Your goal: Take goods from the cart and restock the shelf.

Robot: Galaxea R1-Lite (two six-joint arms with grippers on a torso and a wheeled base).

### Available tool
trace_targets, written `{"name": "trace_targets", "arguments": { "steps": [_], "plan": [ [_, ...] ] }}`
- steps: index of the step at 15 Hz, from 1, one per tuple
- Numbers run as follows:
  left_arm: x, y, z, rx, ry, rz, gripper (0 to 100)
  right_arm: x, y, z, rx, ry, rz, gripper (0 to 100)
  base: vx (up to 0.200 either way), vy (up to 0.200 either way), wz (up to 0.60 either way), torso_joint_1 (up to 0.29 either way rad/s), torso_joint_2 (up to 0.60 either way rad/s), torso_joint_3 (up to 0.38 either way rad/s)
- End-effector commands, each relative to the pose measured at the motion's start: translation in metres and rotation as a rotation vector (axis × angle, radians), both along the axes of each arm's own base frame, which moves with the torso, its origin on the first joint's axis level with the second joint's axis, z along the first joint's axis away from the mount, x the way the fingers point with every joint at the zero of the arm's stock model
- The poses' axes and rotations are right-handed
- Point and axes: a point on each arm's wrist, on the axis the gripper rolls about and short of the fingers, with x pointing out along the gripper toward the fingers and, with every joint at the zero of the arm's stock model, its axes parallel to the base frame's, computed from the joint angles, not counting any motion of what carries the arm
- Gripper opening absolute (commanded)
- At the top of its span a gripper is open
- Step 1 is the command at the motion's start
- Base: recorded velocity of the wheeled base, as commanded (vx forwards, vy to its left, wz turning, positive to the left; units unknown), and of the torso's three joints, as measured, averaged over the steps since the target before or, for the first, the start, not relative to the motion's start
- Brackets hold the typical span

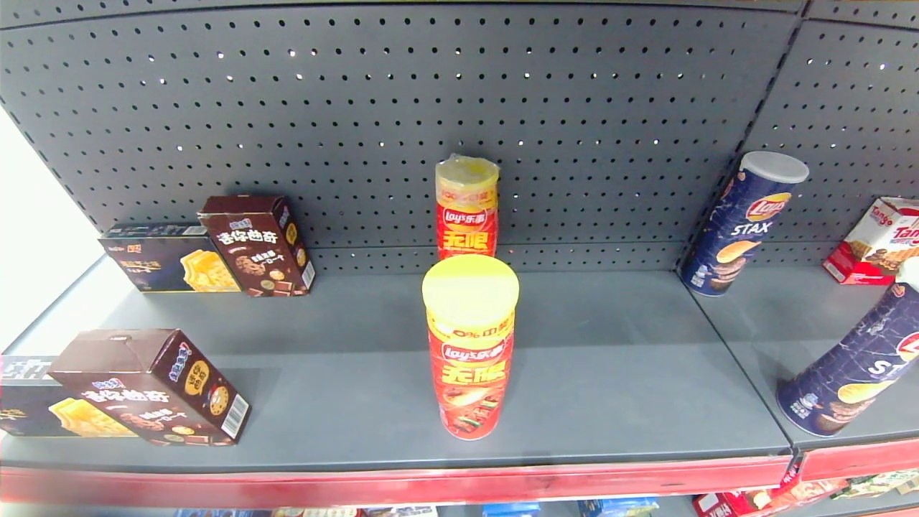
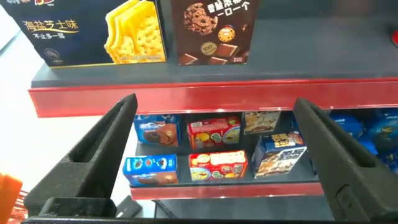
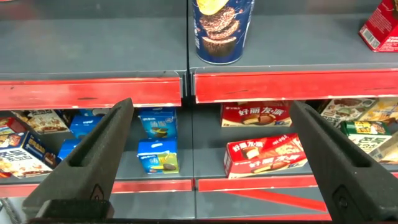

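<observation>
**Both tools open in front of the shelf**

The left tool (image 2: 214, 104) is held in front of the red front edge (image 1: 431, 482) of the grey metal shelf (image 1: 610, 359). Its two black fingers (image 2: 93, 162) are spread wide apart, and nothing is held between them. The right tool (image 3: 211, 107) is held the same way farther to the right, wide apart with nothing in it.

On the shelf, a tall red chip can with a yellow lid (image 1: 470, 359) is stood upright near the front, in the middle. A second red chip can (image 1: 467, 212) is stood behind it, far back by the grey wall full of little holes (image 1: 359, 108). The two cans are kept apart.

On the left, near the front, a brown cookie box (image 1: 151, 384) is set beside a dark box with a yellow cracker picture (image 1: 57, 416). A far brown cookie box (image 1: 258, 244) and a far dark cracker box (image 1: 169, 258) are set side by side at the back.

On the right, a dark blue chip can with a grey lid (image 1: 739, 222) is placed far back. A near dark blue chip can (image 1: 847, 380) is placed by the front edge. A red and white box (image 1: 872, 240) is seen far right at the back.

Under the shelf, small blue and red boxes (image 2: 211, 149) are lined up on a lower shelf.
</observation>
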Motion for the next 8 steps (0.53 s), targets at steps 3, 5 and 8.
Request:
{"name": "trace_targets", "arguments": {
  "steps": [3,5,8],
  "plan": [
    [0.0001,0.0000,0.0001,-0.002,0.001,0.004,100,0.0001,0.0000,0.0003,0.000,0.001,-0.001,100,0.000,0.000,0.00,0.000,0.00,0.000],
    [0.0001,0.0001,0.0001,0.000,0.001,0.003,100,0.0002,0.0000,-0.0002,0.000,0.003,-0.001,100,0.000,0.000,0.00,0.000,0.00,0.000],
    [0.0002,0.0000,0.0003,-0.003,0.001,0.003,100,0.0002,0.0000,-0.0002,0.000,0.003,-0.001,100,-0.067,0.067,0.00,0.019,0.00,0.000]
  ]
}}
